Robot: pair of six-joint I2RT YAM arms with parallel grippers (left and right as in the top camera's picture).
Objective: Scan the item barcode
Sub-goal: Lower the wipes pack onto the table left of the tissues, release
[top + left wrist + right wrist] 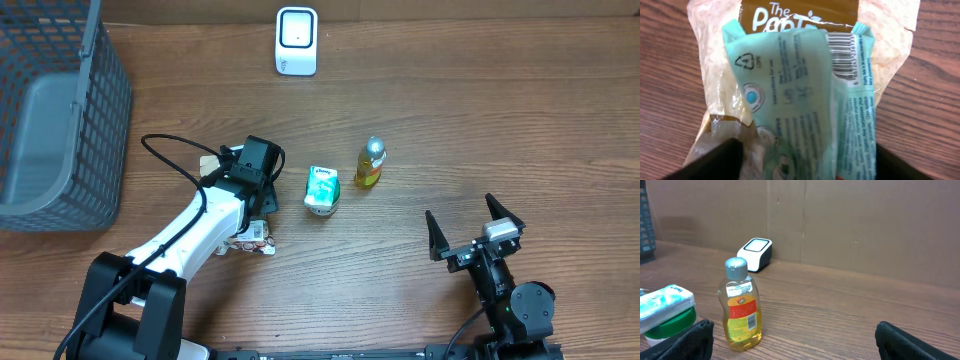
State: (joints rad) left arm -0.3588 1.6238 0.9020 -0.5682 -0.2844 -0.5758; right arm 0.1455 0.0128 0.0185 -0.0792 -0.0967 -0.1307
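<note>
your left gripper stands with jaws apart, straddling the teal packet, which lies on a crinkly snack bag. it looks light, soft and slippery; pinch its long edges, leaving the barcode at one o'clock clear.

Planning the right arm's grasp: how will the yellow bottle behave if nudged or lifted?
The yellow bottle stands upright, tall and narrow, so a high push probably tips it. It looks nearly full, so likely heavyish. Its glossy plastic may slip.
</note>
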